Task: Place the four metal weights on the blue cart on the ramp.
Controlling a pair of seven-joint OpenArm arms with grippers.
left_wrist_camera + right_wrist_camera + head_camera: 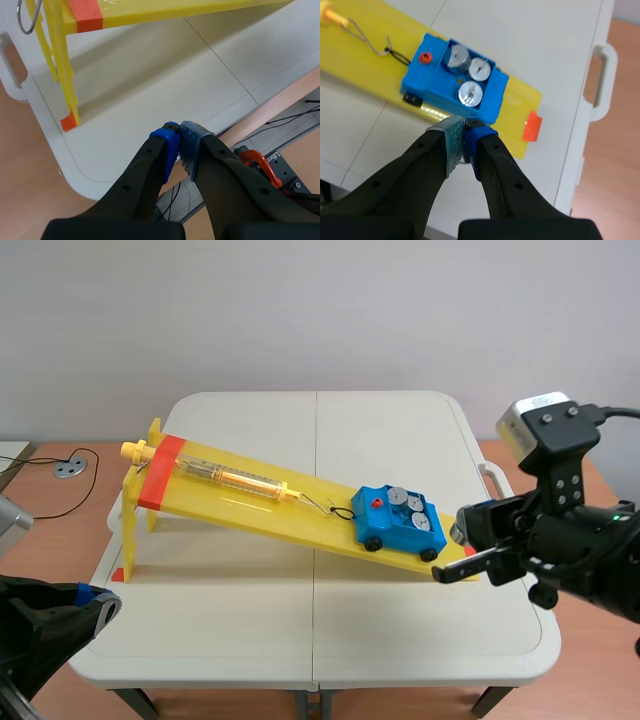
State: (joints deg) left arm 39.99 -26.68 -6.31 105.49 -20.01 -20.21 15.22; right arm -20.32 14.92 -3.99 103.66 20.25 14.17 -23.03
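The blue cart sits at the low end of the yellow ramp, hooked by wire to a spring scale. Three metal weights stand in its tray. My right gripper is just short of the cart's near side, shut on a fourth metal weight, whose grey rim shows under the pads. In the scene view this right gripper is beside the ramp's lower tip. My left gripper is shut on nothing, low over the table's front left corner, away from the ramp.
An orange tab marks the ramp's low end. The ramp's raised end stands on yellow legs with an orange foot. The table edge has a handle. A red clamp lies below the table.
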